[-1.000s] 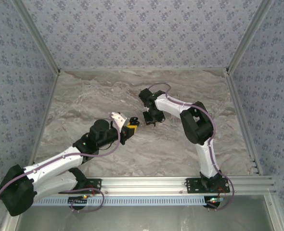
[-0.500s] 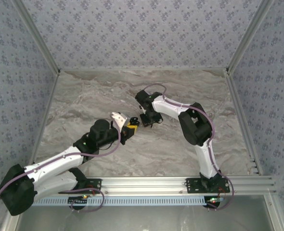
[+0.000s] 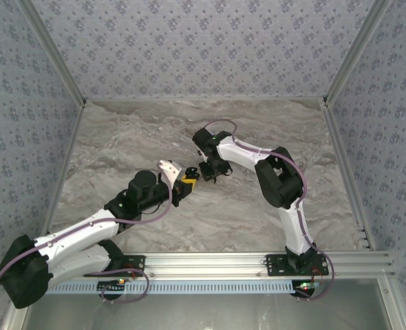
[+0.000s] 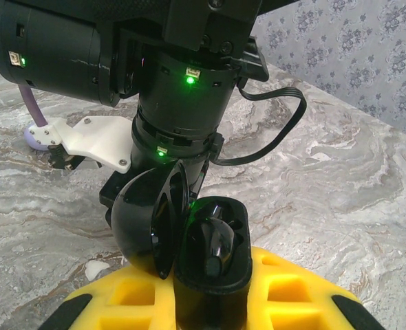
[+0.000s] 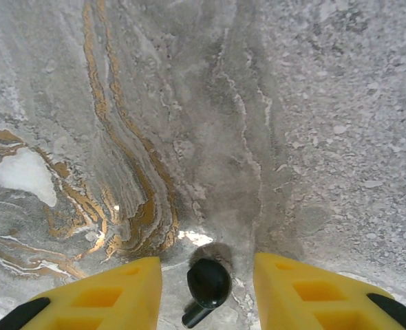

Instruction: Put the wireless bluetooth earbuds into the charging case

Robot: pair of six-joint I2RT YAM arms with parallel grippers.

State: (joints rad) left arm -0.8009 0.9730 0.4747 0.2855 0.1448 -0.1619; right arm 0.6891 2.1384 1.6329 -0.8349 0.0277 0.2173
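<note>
Left gripper (image 4: 210,302) pinching open charging case (image 4: 213,278), lid (image 4: 151,227) flipped up. One black earbud (image 4: 215,246) seated inside case. Right gripper (image 5: 208,275) just beyond case, fingers spread, second black earbud (image 5: 208,283) between them on marble table (image 5: 258,103), untouched.

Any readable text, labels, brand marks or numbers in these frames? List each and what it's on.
No text can be read.
Small white marks on the right arm's wrist housing: too small to read.
charging case: no print shows.
black earbud: no print shows.
wallpaper: a flower pattern, no words.
</note>
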